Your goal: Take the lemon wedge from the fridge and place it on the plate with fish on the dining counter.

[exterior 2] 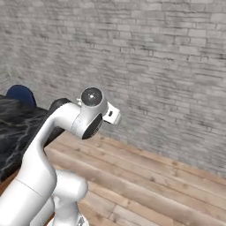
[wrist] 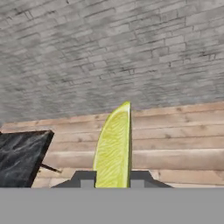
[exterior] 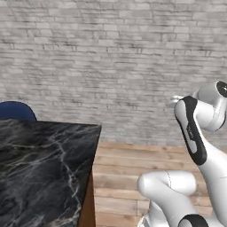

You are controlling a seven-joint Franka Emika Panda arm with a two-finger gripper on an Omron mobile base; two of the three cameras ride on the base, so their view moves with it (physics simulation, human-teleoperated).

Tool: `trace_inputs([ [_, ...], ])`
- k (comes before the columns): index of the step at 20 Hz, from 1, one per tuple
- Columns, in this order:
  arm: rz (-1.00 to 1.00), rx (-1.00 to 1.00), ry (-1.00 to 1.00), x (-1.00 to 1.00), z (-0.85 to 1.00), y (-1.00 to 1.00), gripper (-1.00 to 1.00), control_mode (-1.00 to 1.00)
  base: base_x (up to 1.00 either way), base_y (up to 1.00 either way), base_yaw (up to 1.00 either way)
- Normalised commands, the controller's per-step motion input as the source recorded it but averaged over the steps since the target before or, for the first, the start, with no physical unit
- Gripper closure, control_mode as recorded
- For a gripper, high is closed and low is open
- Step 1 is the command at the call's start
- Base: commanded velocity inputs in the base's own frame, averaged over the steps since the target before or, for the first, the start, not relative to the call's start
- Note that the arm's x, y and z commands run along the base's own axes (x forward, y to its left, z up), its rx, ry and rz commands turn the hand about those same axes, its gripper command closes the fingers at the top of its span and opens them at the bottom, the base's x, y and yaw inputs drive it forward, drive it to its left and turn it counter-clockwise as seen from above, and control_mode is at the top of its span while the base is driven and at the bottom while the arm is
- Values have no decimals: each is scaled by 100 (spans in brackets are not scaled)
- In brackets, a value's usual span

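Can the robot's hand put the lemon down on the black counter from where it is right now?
Probably not yet. The hand grips the lemon wedge, pointing at the brick wall above the wooden floor. The counter lies off to its side, so the arm likely must swing over first.

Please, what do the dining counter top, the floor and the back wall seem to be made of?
Dining counter: looks like polished black marble, with pale veins across a smooth top. Floor: apparently wood planks, warm brown with long board seams and a matte look. Wall: seems to be brick painted or washed pale grey, with staggered courses and mortar lines.
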Motion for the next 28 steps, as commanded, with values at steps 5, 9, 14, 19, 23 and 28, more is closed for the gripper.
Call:
trace_inputs([
  [5, 0, 0, 0, 0, 0, 0, 100, 100, 100, 0, 40],
  [9, 0, 0, 0, 0, 0, 0, 100, 100, 100, 0, 41],
  [14, 0, 0, 0, 0, 0, 0, 100, 100, 100, 0, 47],
  [19, 0, 0, 0, 0, 0, 0, 100, 100, 100, -34, 39],
  [23, 0, 0, 0, 0, 0, 0, 100, 100, 100, -72, 24],
  [28, 0, 0, 0, 0, 0, 0, 100, 100, 99, -34, 47],
])
